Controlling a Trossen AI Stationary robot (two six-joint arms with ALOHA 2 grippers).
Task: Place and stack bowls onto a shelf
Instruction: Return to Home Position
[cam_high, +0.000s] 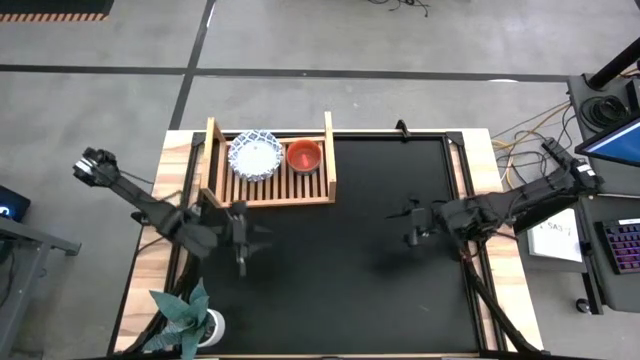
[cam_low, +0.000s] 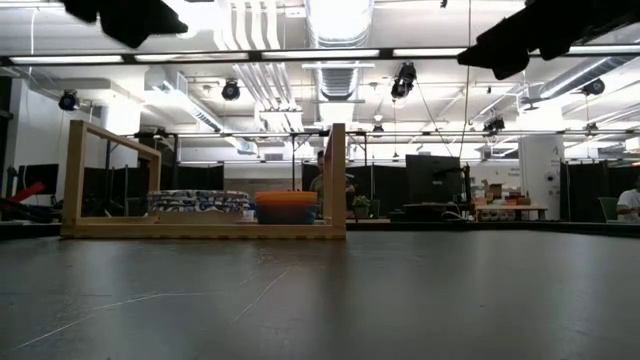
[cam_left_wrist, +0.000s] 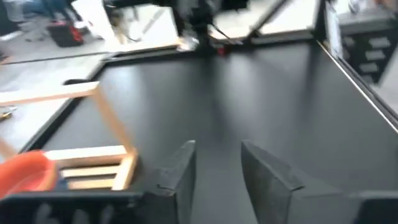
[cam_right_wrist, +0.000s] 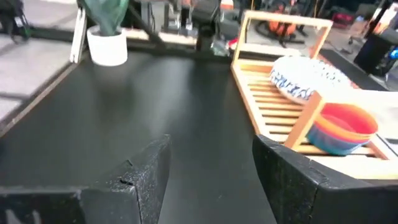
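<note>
The wooden slatted shelf (cam_high: 270, 165) stands at the table's far left. On it sits a stack of white bowls with blue patterned rims (cam_high: 254, 155) and, to their right, a stack of small bowls with a red one on top (cam_high: 304, 155). The small stack shows red over a cyan bowl in the right wrist view (cam_right_wrist: 341, 127). My left gripper (cam_high: 243, 250) is open and empty over the mat, just near of the shelf. My right gripper (cam_high: 412, 222) is open and empty over the mat's right half.
A potted green plant in a white pot (cam_high: 195, 320) stands at the near left corner. The black mat (cam_high: 350, 270) covers the table between the arms. Cables and a desk with a keyboard (cam_high: 622, 245) lie beyond the right edge.
</note>
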